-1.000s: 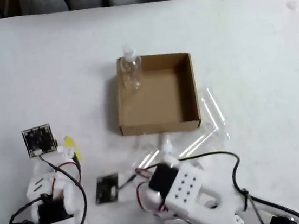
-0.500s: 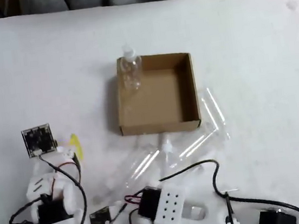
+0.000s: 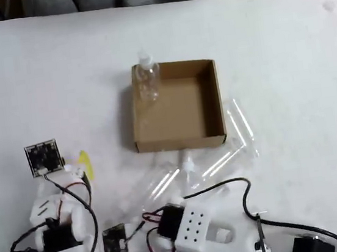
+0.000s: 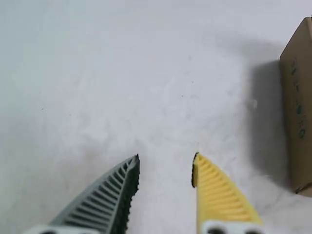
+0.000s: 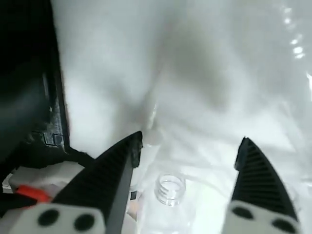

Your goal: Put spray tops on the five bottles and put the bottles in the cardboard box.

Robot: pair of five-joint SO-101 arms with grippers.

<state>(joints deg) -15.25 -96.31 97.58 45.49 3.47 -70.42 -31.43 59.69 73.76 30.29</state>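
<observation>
R jaws: wide apart, clamped on nothing. An open bottle neck [image 5: 170, 189], no spray top, sits low in the gap btwn them. Can't tell if anything touches it.
L jaws: slightly apart, empty, over bare worktop [image 4: 122, 73]. Cardboard box [image 4: 298, 107] wall off to one side.

Change, last sec:
- R arm [image 3: 203, 232] was stretched fwd over the loose bottles [image 3: 163, 185] in front of the box. It has drawn back toward the near edge of the worktop and now only drifts a little.
- W/ the arm out of the way, clear bottles lying on their sides show btwn arm and box front wall. More lie just past the box corner on R arm's side.
- L arm [image 3: 56, 238]: no real move.
- Capped bottle [image 3: 148, 78]: unchanged, upright at the box's far corner on L arm's side.

Meaning (est.):
- 1 of 5 done, 4 to go.
- No top fitted and nothing lifted in this sec.
- Pull-back reads as a re-aim, prob. lining up on the uncapped bottle now btwn R jaws.
- Spray tops hard to pick out. Small white piece [image 3: 188, 162] among the bottles is poss. one.
</observation>
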